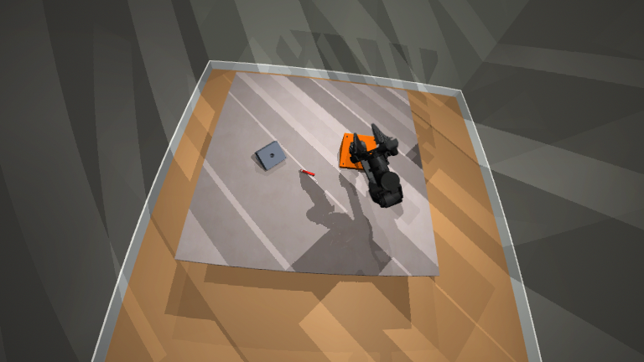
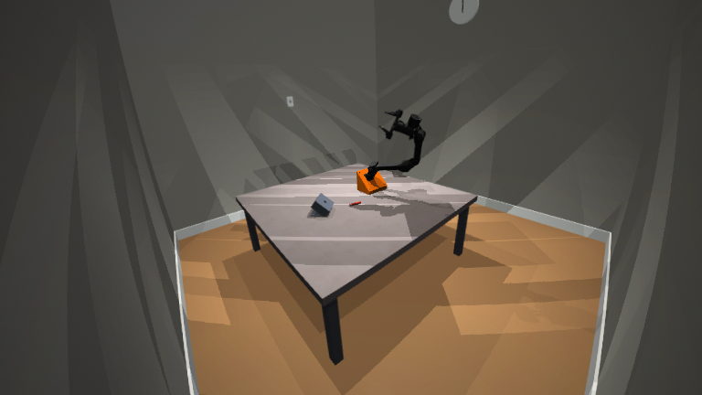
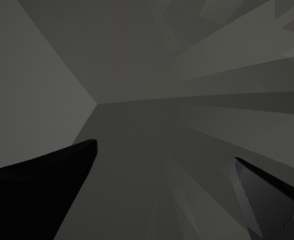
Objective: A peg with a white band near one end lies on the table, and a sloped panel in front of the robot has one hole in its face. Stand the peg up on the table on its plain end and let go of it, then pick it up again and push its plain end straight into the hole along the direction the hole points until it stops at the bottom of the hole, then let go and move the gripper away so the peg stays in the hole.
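The red peg [image 1: 309,173] [image 2: 356,204] lies on its side on the table [image 1: 246,215] [image 2: 331,256], with its white band at the end toward the panel in the top view. The grey-blue sloped panel [image 1: 277,149] [image 2: 320,205] stands beyond that end, with one dark hole [image 1: 272,155] [image 2: 324,201] in its tilted face; the hole looks empty. My gripper [image 1: 365,129] [image 2: 383,119] [image 3: 165,156] is wide open and empty, high above the table, away from the peg. The wrist view shows mostly walls between the two dark fingers, without the peg or panel.
An orange wedge-shaped base [image 1: 345,152] [image 2: 363,184] stands under the arm [image 1: 380,173] [image 2: 417,150], to the right of the peg in the top view. The arm's shadow falls across the table near the peg. The peg lies between the panel and the orange base.
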Available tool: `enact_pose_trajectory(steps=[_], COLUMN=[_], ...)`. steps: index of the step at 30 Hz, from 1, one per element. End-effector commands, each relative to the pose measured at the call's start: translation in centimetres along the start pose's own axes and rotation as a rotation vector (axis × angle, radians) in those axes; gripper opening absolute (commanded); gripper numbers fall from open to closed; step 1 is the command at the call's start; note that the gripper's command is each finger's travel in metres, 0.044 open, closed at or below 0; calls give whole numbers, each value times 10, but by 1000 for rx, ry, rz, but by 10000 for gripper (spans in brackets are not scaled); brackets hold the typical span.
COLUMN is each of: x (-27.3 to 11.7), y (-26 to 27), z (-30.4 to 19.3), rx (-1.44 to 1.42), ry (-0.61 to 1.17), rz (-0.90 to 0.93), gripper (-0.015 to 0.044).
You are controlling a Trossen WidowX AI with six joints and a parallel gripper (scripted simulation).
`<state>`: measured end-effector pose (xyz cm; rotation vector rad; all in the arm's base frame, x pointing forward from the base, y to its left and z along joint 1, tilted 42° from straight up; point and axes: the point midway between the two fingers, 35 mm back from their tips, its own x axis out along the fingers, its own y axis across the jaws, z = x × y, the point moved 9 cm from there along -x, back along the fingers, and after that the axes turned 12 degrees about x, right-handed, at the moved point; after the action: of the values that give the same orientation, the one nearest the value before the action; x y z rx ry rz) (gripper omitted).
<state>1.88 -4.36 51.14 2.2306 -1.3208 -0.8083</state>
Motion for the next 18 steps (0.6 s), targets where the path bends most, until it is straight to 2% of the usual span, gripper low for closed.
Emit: enact_pose_trajectory(steps=[1, 8, 18], x=[21, 39, 88], y=[-4, -9, -34], z=[-2, -4, -10], rx=[-86, -161, -411], ry=[15, 35, 96], rz=[-81, -149, -372], gripper=[440, 440, 440])
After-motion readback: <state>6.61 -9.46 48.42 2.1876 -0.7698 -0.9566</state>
